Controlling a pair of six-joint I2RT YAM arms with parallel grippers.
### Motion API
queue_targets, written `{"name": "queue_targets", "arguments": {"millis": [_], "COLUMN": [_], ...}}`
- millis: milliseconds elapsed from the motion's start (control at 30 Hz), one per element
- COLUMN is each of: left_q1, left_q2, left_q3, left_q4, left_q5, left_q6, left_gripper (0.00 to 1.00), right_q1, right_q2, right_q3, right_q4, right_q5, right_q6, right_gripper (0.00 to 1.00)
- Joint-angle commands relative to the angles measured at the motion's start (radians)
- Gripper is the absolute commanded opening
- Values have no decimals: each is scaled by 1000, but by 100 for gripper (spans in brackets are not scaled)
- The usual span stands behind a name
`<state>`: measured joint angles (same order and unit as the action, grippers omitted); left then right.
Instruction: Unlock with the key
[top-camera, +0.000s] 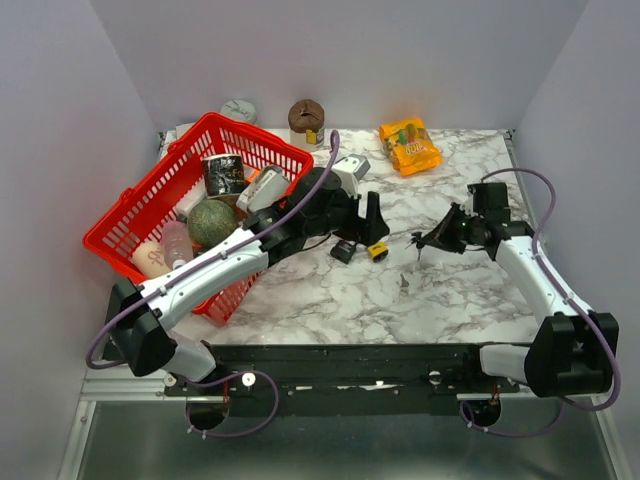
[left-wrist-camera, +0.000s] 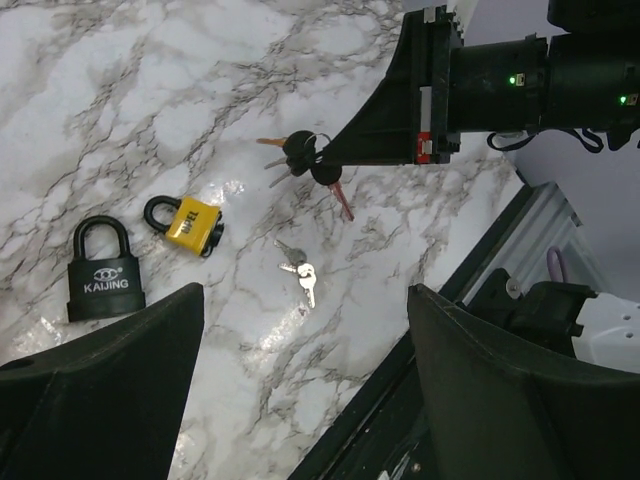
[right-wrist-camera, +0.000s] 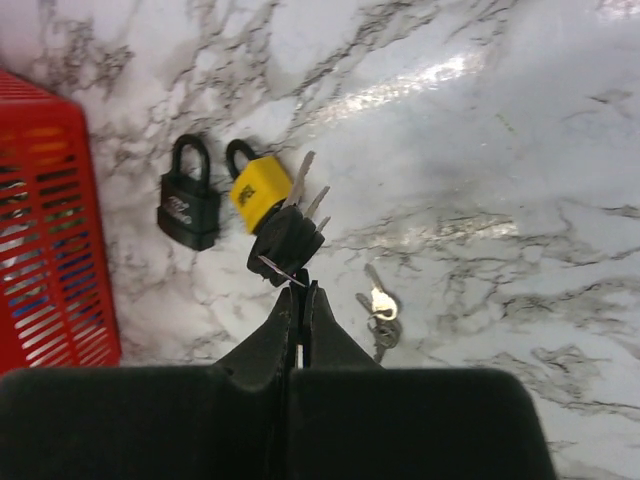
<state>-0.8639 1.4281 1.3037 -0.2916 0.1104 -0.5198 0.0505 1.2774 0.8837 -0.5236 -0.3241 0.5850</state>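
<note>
A black padlock (left-wrist-camera: 103, 270) and a yellow padlock (left-wrist-camera: 185, 222) lie side by side on the marble table, also seen in the top view as black (top-camera: 343, 251) and yellow (top-camera: 377, 251). My right gripper (right-wrist-camera: 300, 293) is shut on a bunch of black-headed keys (right-wrist-camera: 287, 240) and holds it above the table, right of the padlocks; the bunch also shows in the left wrist view (left-wrist-camera: 305, 160). A small silver key set (left-wrist-camera: 298, 268) lies loose on the table. My left gripper (left-wrist-camera: 305, 385) is open and empty, hovering well above the padlocks.
A red basket (top-camera: 120, 225) full of goods stands at the left, partly under my left arm. An orange snack bag (top-camera: 410, 145) and a brown object (top-camera: 306, 115) lie at the back. The table's front rail (top-camera: 350, 355) runs along the near edge.
</note>
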Motion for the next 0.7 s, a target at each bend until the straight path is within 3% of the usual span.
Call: {"name": "queue_targets", "arguments": {"millis": [0,333,667], "left_q1": [-56,-250,-277], "left_q2": [75,319,417], "left_q3": [101,406,447], "left_q4": [5,-251,-242], "left_q5": [33,-350,-376], "left_q6": [88,265,274], "left_gripper": [87,78,65], "right_q1": [0,3,3], "right_q2": [-59,-104,-127], "right_q3": [38,104,123], "right_q4": [-26,-50,-70], "right_q5": [-115,-145,-159], "right_q6": [74,160,168], "right_gripper": [1,1,1]}}
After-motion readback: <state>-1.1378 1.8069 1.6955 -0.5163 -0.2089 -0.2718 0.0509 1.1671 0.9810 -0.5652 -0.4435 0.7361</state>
